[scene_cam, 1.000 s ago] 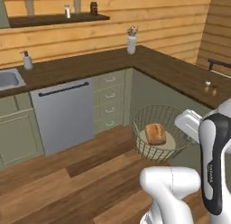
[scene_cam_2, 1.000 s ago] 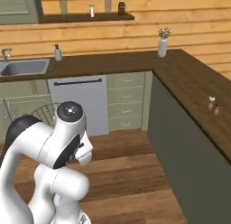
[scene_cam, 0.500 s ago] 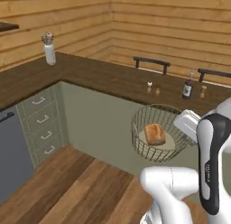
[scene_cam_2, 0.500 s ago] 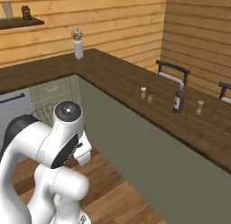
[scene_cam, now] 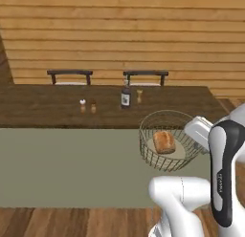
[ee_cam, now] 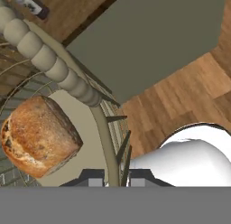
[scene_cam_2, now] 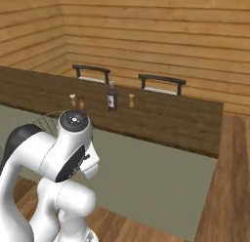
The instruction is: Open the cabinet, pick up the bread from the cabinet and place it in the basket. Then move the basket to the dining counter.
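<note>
Gripper point(ee_cam: 112, 179): at the bottom centre of the hand view, its two dark finger tips pinched tight on the rim of the basket, one tip on each side of the wire.
Basket point(scene_cam: 170, 140): right of centre in the left base view, carried off the floor in front of the counter's pale front panel; its top edge overlaps the counter's near edge in the picture. In the hand view its beaded rim runs from the upper left down to the finger tips.
Bread point(scene_cam: 164, 142): lying on the basket's pale base, at the middle of the bowl; in the hand view it sits at the left, golden-brown and crusty.
Dining counter point(scene_cam: 43, 112): dark wood top across the middle of the left base view, grey-green panel below.
Bottle point(scene_cam: 126, 97): upright on the counter, centre of the frame.
Shakers point(scene_cam: 83, 105): two small ones side by side, left of the bottle; a third stands just right of it.
Chairs point(scene_cam: 70, 76): two dark backs behind the counter, against the plank wall.
</note>
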